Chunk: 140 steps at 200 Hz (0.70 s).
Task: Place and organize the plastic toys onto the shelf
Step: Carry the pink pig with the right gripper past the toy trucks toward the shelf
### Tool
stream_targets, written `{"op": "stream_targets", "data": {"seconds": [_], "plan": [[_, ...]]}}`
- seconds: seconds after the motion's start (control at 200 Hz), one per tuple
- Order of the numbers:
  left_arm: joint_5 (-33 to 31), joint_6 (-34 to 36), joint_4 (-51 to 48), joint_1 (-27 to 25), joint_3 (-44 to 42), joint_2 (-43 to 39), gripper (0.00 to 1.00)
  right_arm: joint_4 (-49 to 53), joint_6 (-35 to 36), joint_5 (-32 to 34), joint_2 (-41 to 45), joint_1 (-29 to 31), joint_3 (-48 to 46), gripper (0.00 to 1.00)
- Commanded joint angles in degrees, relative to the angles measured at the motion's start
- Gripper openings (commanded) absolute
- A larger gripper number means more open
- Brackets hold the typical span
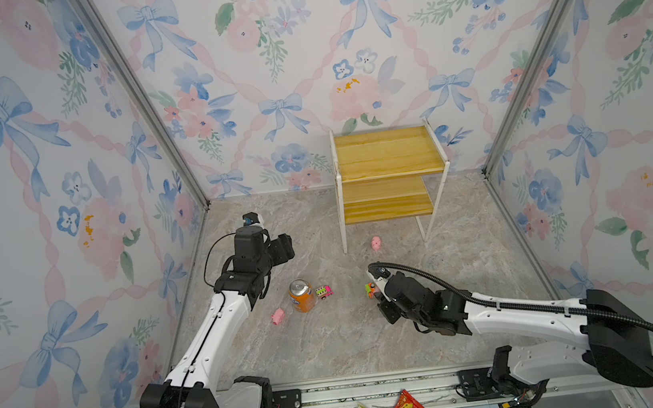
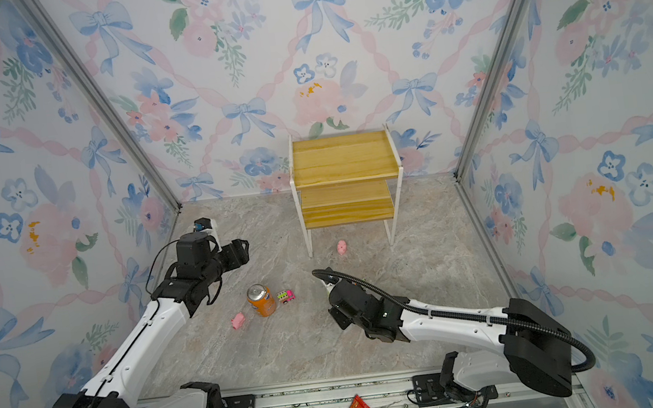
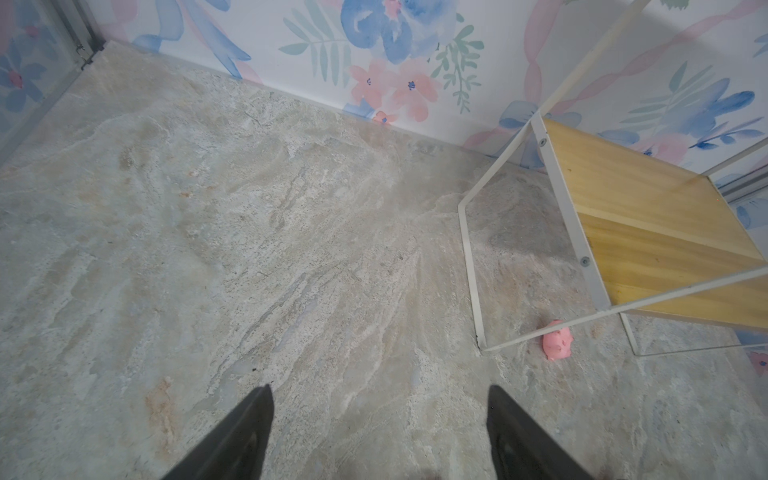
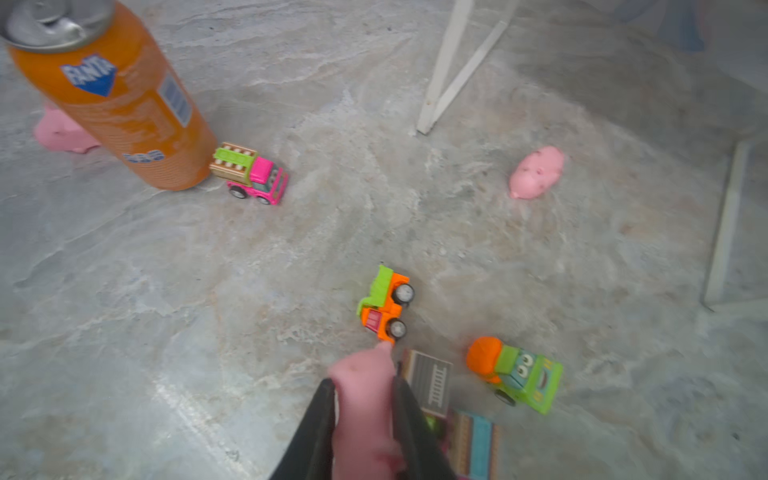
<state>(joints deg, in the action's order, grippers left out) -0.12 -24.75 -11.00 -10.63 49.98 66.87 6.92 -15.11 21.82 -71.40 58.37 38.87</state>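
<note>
Pink pig figure [image 4: 361, 407] is clamped between the black fingers [image 4: 318, 424] of the right gripper [image 4: 363, 380]. Its snout pokes out past the tips, well above the marble-look tabletop [image 1: 333, 351].

Below the snout, an orange & green dump truck [image 4: 384, 303] lies on its side. Lower down, beside the fingers in view, are three more trucks:
- a ladder-roof truck [image 4: 430, 380]
- a striped truck [image 4: 473, 444], too blurred for more detail
- a green mixer truck [image 4: 515, 374] w/ orange drum & cartoon eyes

Farther ahead of this gripper, toward the back wall, a 2nd pig [image 1: 376, 243] lies on the tabletop. It is near a front leg of the shelf [image 1: 386, 156], not touching it. Shelf = 2 stepped yellow wood boards in a thin white frame, standing by the floral back wall.

Off to the right gripper's left, an orange Fanta can [image 1: 301, 296] stands upright. A pink-cab truck [image 1: 324, 292] w/ green load sits just beside the can, on the gripper's side. A 3rd pig [image 1: 277, 316] lies just past the can.

Left gripper [image 3: 380, 395] has its fingers spread wide w/ nothing between them. It hovers over bare tabletop, apart from the can. Shelf & 2nd pig lie off to its right.
</note>
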Motion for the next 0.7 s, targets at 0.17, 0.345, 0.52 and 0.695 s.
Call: {"op": "stream_targets", "data": {"seconds": [0.17, 0.345, 0.52, 0.695], "plan": [[0.12, -0.3, 1.27, -3.2, -0.8, -1.17, 0.81, 5.91, -16.27, 8.43, 11.28, -13.43, -10.3, 0.25], [0.47, -0.43, 1.4, -4.87, -0.85, -1.37, 0.81, 4.7, -19.26, 7.43, 9.63, -21.91, -12.15, 0.25], [1.03, -0.47, 1.61, -5.87, -0.93, -1.07, 0.81, 2.28, -18.71, 6.78, 4.86, -26.47, -10.7, 0.26], [1.63, -0.69, 1.86, -6.62, -1.02, -0.82, 0.81, -0.91, -16.69, 4.47, -2.04, -29.5, -8.29, 0.26]]}}
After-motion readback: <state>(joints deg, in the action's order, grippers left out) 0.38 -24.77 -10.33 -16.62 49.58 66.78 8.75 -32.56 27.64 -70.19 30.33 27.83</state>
